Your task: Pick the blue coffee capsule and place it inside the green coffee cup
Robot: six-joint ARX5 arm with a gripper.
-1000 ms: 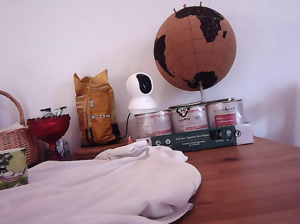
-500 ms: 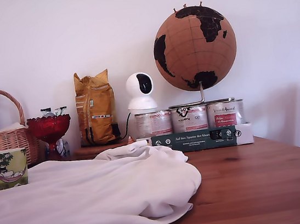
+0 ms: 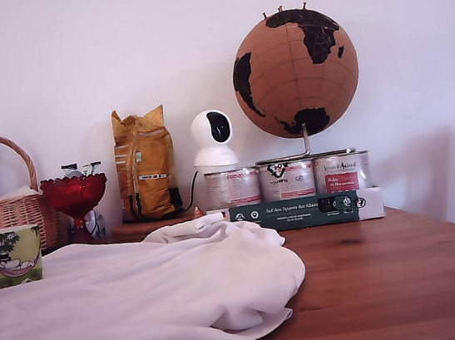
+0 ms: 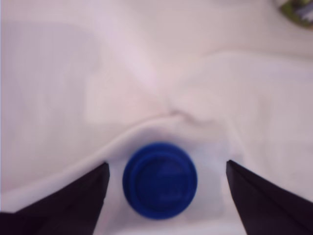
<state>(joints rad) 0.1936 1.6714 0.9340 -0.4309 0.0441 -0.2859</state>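
Nothing has shifted in the exterior view since the earlier frames; cup, cloth and shelf clutter sit as they did. Through the wrist view, the two dark fingers (image 4: 164, 196) stand wide apart with nothing held, one on each side of the blue coffee capsule (image 4: 160, 179), clear gaps between each tip and it. The capsule rests round face up in a shallow fold of the white cloth (image 3: 136, 303); the exterior view does not show it or the arm. That cloth is heaped over the near left part of the wooden worktop (image 3: 393, 282) as the exterior view shows it. The green coffee cup (image 3: 9, 256) stands upright at the cloth's far left edge, near the worktop's left side. Behind it sit a wicker basket (image 3: 5, 203), a red glass bowl (image 3: 74, 193) and, further right, a cork globe (image 3: 295, 73).
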